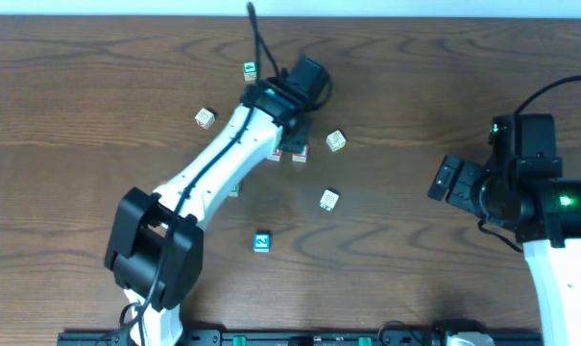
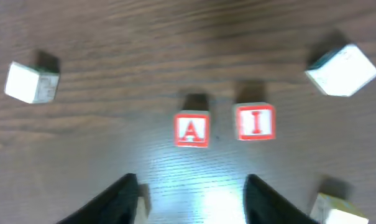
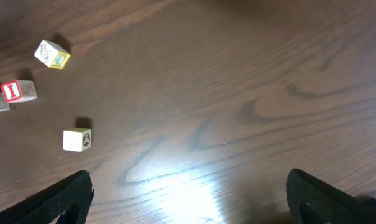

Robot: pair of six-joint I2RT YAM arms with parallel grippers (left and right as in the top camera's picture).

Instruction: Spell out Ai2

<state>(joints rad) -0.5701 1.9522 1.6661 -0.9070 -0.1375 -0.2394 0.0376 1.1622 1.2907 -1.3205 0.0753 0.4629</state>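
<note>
A red-framed block with the letter A and a red-framed block with the letter I stand side by side on the wood table, a small gap between them. In the overhead view they sit just under my left arm's wrist, the A block left of the I block. My left gripper is open and empty, hovering well above the two blocks. My right gripper is open and empty over bare table at the right; the I block also shows in the right wrist view.
Loose blocks lie around: a blue one, white ones, and a green one at the back. The left wrist view shows blocks at the left, upper right and lower right.
</note>
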